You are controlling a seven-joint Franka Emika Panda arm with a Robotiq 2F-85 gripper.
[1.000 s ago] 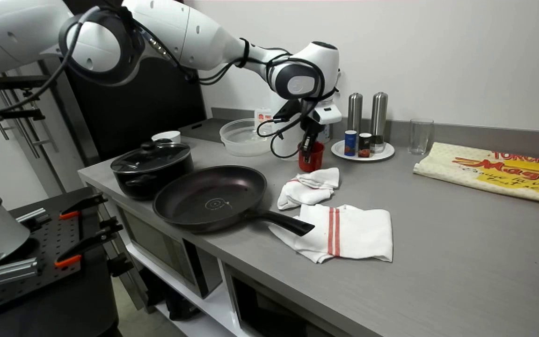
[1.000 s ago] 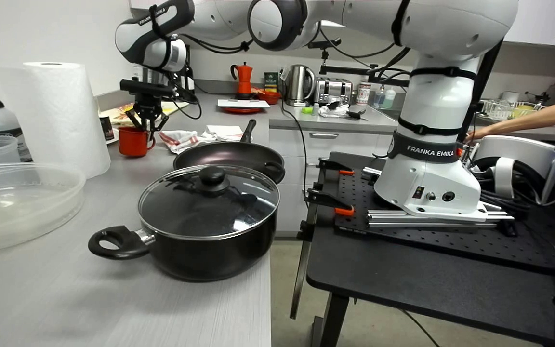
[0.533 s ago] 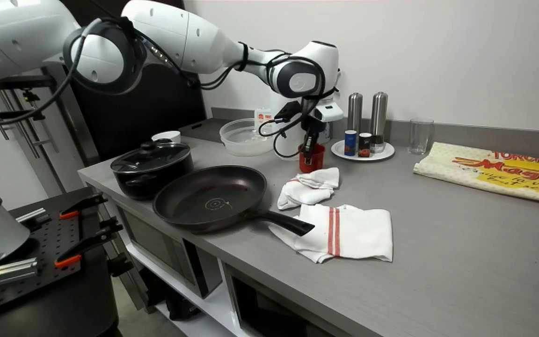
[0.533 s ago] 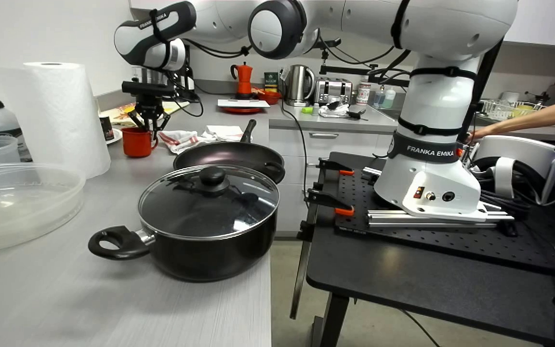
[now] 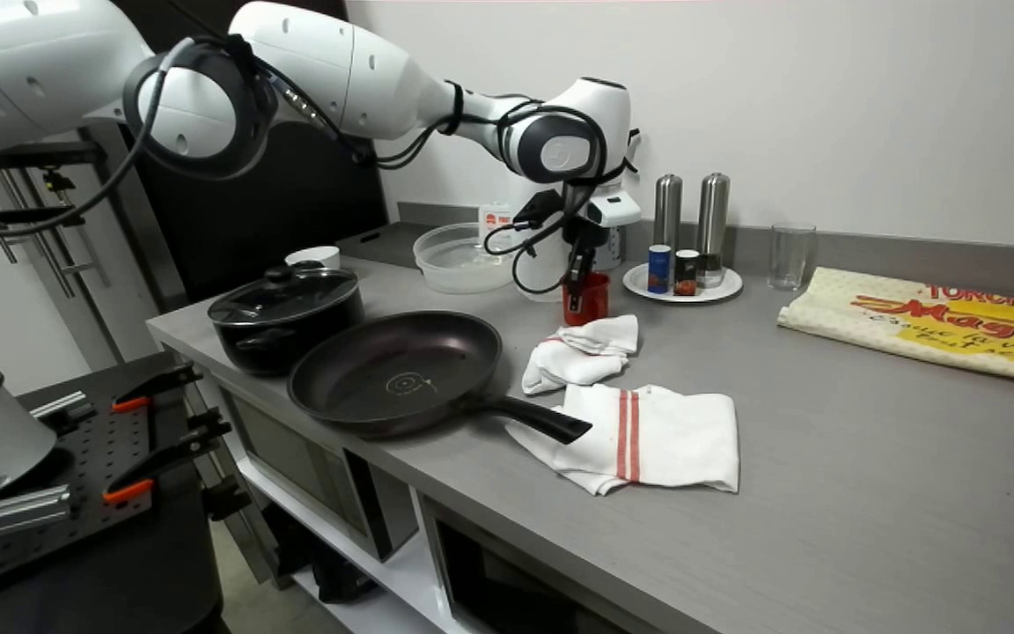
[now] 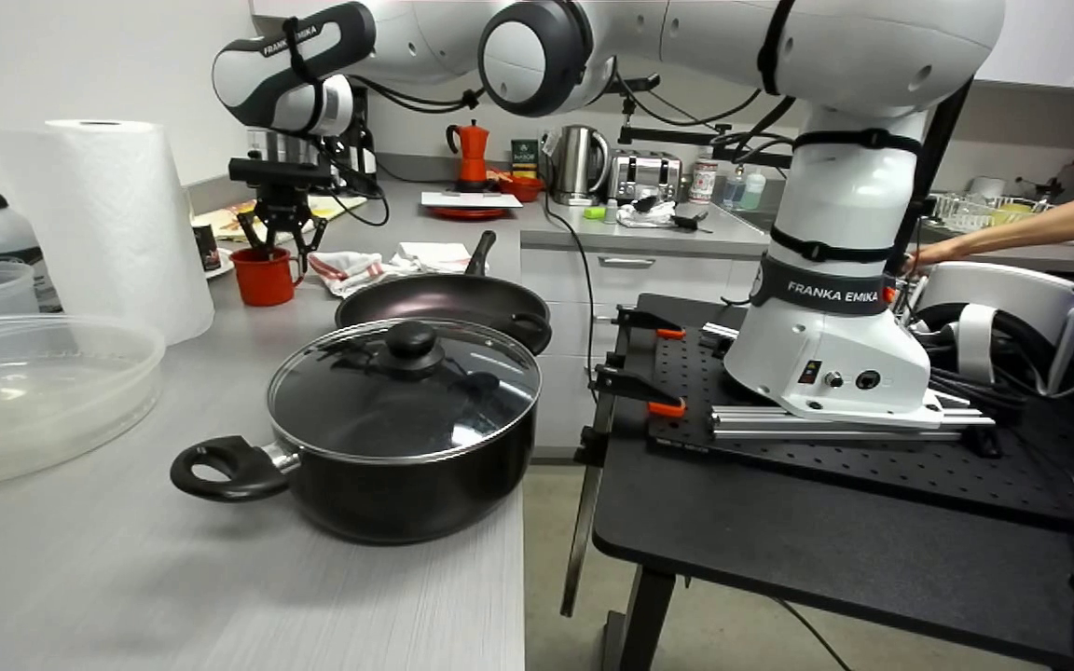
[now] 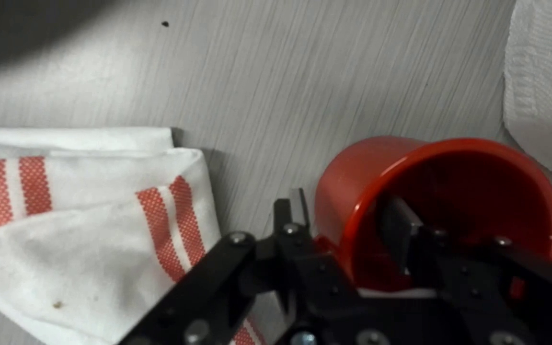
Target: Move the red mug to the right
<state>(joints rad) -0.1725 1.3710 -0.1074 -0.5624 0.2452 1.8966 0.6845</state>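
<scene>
The red mug stands upright on the grey counter beside the crumpled white cloth; it also shows in an exterior view, its handle at the right, partly behind a finger. In the wrist view the mug is seen from above, with its open rim at the right. My gripper is open and straddles the mug's wall. One finger is inside the mug, and the other finger is outside near the handle. Gaps show between both fingers and the wall. The gripper is low over the rim.
The paper towel roll stands close to the mug. Striped white cloths, a black pan and a lidded pot lie nearer the counter's front. A white plate holds shakers. A glass stands further right.
The mug shifted slightly right with the gripper at first, then stayed put. The fingers have since spread apart, and the hand has moved slightly left in both exterior views.
</scene>
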